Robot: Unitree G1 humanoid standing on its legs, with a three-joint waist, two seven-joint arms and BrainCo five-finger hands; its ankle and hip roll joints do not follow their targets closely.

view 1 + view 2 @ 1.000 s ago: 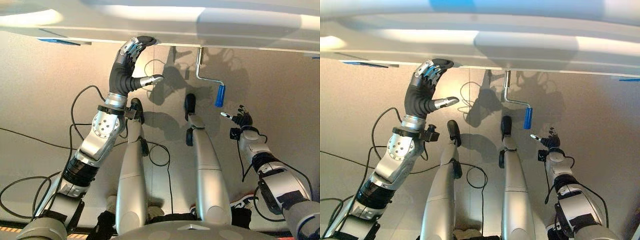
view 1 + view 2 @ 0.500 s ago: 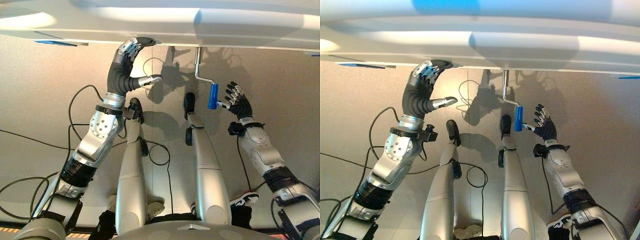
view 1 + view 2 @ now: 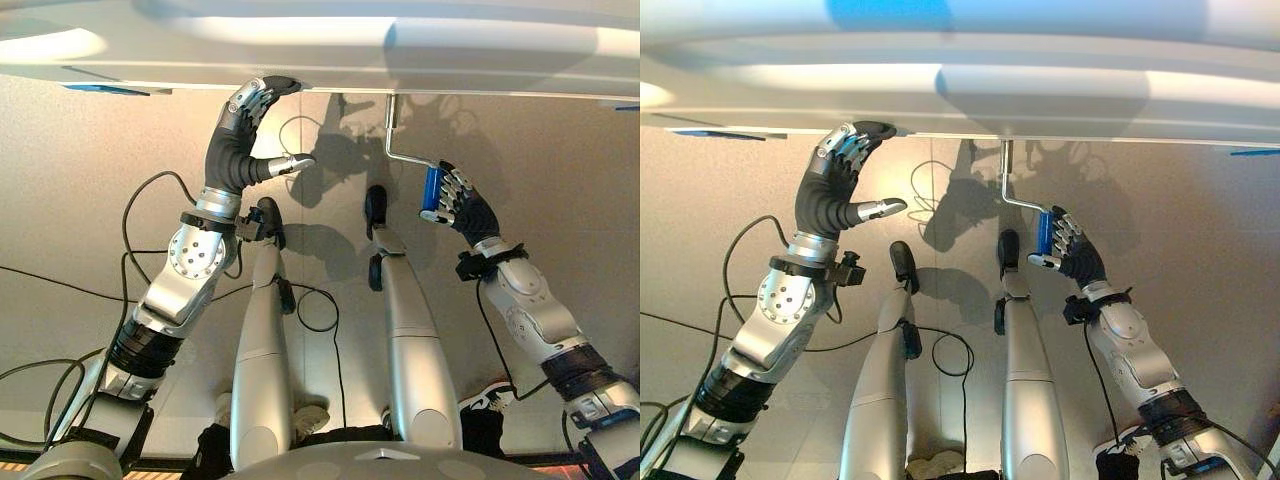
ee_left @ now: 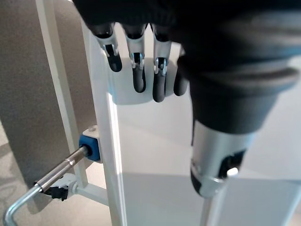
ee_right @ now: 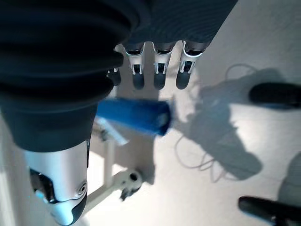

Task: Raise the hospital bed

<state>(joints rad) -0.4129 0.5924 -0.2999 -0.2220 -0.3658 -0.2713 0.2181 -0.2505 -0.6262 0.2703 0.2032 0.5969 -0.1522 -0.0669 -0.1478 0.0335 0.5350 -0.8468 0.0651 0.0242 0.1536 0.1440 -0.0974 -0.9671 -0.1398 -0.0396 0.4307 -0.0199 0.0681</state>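
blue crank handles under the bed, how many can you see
1. The blue crank handle hangs below the white bed frame, at the right hand, whose fingers reach around it. Others may be hidden elsewhere under the bed.

Both arms are silver-grey with smooth rounded casings and black bands at the joints; the left hand (image 3: 243,125) and right hand (image 3: 1072,252) have silver fingers with dark tips; behind each hand, a dark ribbed cover wraps the wrist.

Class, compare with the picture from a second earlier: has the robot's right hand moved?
Yes. The right hand has risen and come in toward the bed frame, now reaching the blue crank handle.
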